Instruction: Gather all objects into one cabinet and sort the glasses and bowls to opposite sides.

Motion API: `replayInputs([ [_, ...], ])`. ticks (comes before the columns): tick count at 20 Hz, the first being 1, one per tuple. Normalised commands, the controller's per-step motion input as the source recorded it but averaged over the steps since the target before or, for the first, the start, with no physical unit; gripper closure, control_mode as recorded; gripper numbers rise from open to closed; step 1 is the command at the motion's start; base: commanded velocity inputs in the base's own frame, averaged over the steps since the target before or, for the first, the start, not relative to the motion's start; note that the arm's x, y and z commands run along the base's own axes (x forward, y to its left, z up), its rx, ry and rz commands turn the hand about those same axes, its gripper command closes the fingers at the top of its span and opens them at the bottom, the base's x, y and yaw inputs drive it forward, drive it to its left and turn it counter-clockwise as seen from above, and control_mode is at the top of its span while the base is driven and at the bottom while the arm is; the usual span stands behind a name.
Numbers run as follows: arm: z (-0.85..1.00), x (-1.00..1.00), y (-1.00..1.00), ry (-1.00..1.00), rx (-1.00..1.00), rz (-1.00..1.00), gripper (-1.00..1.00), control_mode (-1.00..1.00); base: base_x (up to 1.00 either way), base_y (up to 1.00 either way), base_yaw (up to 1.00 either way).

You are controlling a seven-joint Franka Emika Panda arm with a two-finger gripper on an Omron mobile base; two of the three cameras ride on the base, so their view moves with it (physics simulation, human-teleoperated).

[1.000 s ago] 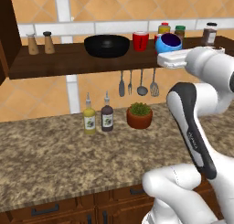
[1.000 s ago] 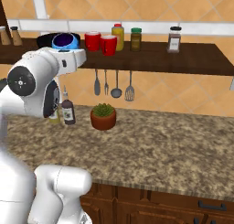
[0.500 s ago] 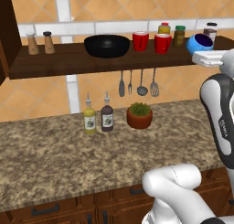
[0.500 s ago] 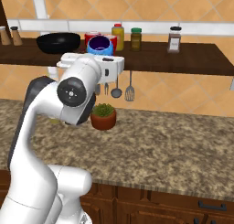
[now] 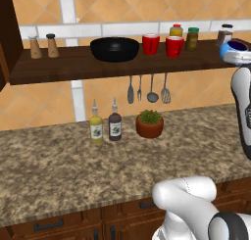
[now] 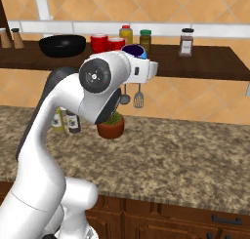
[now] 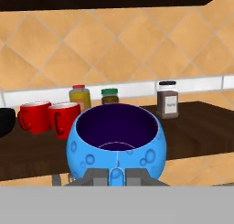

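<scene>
The gripper (image 7: 117, 178) pinches the blue bowl (image 7: 117, 143) before the shelf (image 7: 201, 127); red cups (image 7: 48, 118) and three jars (image 7: 167, 98) stand just behind.

Much of the blue bowl sits behind the arm or runs off the frame.
In the left base view the blue bowl (image 5: 234, 51) is cut by the right edge; in the right base view only its rim clears the white arm. In the hand view the gripper hides part of its bottom, and the black bowl (image 7: 5, 121) is clipped at the left edge.
</scene>
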Motion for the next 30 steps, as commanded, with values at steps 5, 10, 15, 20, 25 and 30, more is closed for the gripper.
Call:
replayInputs([
  [5, 0.00, 0.00, 0.00, 0.00, 0.00, 0.00, 1.00, -1.00, 0.00, 0.00, 0.00],
  [10, -0.21, 0.00, 0.00, 0.10, -0.20, 0.09, 1.00, -1.00, 0.00, 0.00, 0.00],
  [15, -0.06, 0.00, 0.00, 0.10, -0.09, 0.04, 1.00, -1.00, 0.00, 0.00, 0.00],
  [20, 0.05, 0.30, 0.07, 0.09, 0.00, 0.00, 1.00, -1.00, 0.00, 0.00, 0.00],
  [25, 0.12, 0.48, 0.14, 0.18, 0.03, 0.00, 1.00, -1.00, 0.00, 0.00, 0.00],
  [30, -0.04, 0.53, 0.08, 0.04, 0.00, 0.00, 1.00, -1.00, 0.00, 0.00, 0.00],
])
